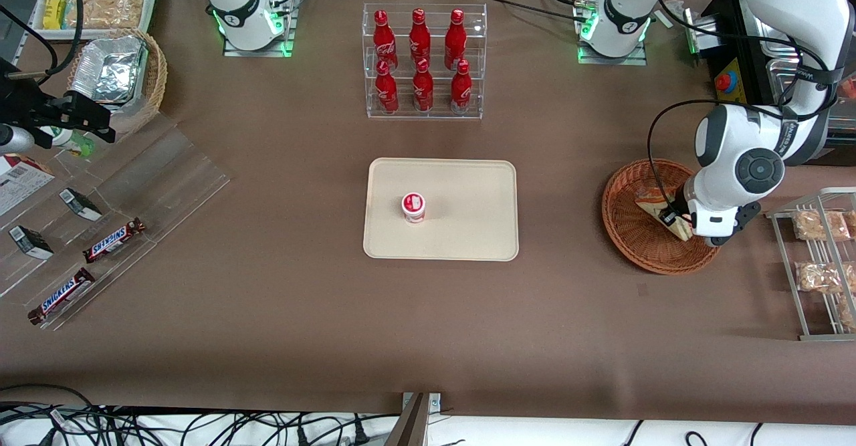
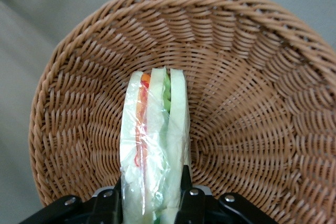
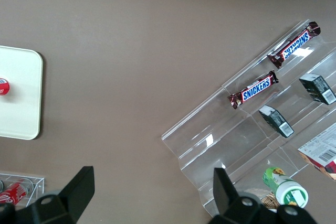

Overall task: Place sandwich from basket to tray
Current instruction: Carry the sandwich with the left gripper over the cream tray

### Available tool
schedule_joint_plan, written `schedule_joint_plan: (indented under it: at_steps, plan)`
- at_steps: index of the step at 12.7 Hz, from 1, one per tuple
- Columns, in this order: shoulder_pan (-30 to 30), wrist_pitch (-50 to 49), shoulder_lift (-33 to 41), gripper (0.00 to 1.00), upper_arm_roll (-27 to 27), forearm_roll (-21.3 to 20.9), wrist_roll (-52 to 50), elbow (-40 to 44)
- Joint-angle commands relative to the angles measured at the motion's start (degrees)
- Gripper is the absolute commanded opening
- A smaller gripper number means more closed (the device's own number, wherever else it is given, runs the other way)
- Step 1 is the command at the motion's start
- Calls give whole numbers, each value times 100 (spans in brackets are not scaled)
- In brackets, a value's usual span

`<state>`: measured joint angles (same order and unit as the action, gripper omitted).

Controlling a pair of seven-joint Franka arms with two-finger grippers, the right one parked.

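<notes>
Fingers (image 2: 185, 190) of the gripper (image 2: 152, 203) pinch the wrapped sandwich (image 2: 155, 145) inside the basket (image 2: 252, 103).

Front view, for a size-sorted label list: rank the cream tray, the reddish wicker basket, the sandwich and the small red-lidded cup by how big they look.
1. Tray
2. Basket, partly covered by the arm
3. Sandwich, largely hidden by the gripper shut on it inside the basket, so its rank is unsure
4. Cup, on the tray
</notes>
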<state>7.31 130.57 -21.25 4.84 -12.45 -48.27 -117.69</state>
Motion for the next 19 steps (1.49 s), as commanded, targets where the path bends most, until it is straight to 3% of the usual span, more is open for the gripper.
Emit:
schedule_joint_plan:
  at_steps: [1, 6, 11, 15, 19]
  plan:
    - [-97, -704, 138, 39, 121, -161, 10, 419]
    - [-151, -2411, 121, 39, 999, -91, 520, 1870]
    - [-264, -2589, -98, 39, 2124, -152, 599, 2180]
    - [-1229, -2168, -537, 40, 2179, -521, 626, 2224]
    - [-1916, -1815, -758, 40, 2179, -522, 450, 2224]
